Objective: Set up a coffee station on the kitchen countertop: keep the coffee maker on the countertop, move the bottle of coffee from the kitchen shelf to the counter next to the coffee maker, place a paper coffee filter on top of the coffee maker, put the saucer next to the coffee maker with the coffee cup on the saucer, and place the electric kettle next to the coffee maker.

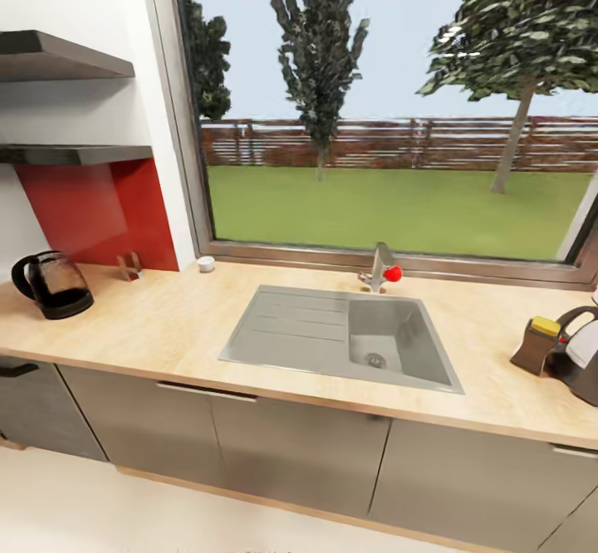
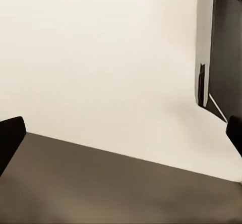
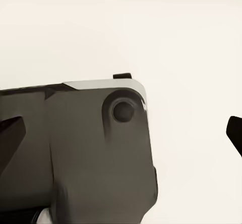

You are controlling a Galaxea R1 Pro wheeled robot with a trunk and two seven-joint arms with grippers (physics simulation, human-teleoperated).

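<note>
The long wooden worktop (image 1: 166,320) runs under a big window (image 1: 390,121), with one sink (image 1: 340,337) in the middle. Two shelves (image 1: 66,63) hang on the wall at the left, and I see nothing on them from here. One kettle (image 1: 51,285) stands at the far left, so the left arm is nearer. One coffee maker (image 1: 581,354) sits at the far right. Both jaws are wide open and hold nothing.
</note>
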